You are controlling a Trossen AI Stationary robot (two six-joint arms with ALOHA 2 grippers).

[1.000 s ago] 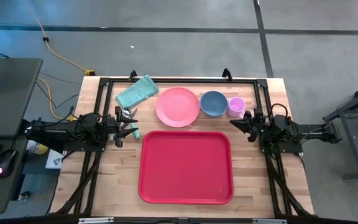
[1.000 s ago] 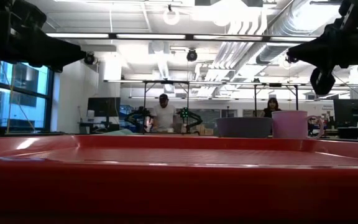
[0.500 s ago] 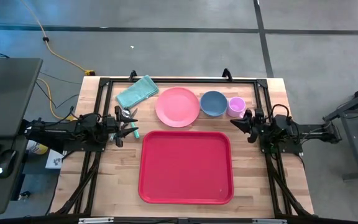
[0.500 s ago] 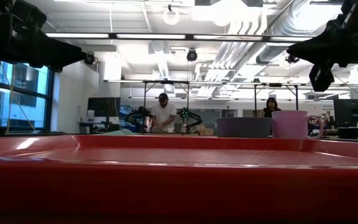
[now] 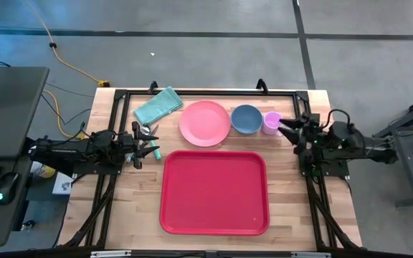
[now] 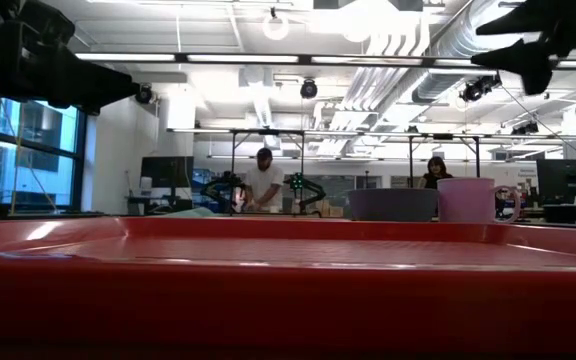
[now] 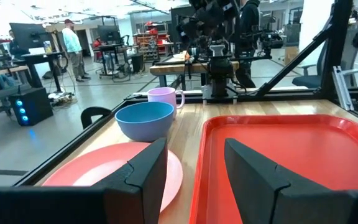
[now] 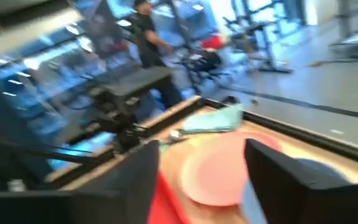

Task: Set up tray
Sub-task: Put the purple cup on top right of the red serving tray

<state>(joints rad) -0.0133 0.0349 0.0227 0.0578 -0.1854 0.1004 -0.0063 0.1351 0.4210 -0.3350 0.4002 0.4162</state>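
Note:
The red tray (image 5: 214,192) lies flat on the wooden table, its near rim filling the low view (image 6: 288,300). Beyond its far rim stand a pink plate (image 5: 205,122), a blue bowl (image 5: 246,118) and a pale purple cup (image 5: 272,122). My left gripper (image 5: 148,143) waits open at the table's left side, level, left of the tray's far left corner; its fingers (image 7: 146,168) frame the plate and the tray. My right gripper (image 5: 290,126) hovers open at the right, just right of the cup, high above the table (image 6: 528,40), with nothing between its fingers (image 8: 278,168).
A folded teal cloth (image 5: 158,105) lies at the far left. Utensils (image 5: 146,132) lie beside my left gripper. A black frame (image 5: 206,93) runs along the table's far edge. People stand in the room behind (image 6: 263,185).
My right gripper has risen well above the table and drawn back a little toward the right and far edges. It has rolled about its own axis, and its fingers, shut before, now stand apart. The tray and dishes have not moved.

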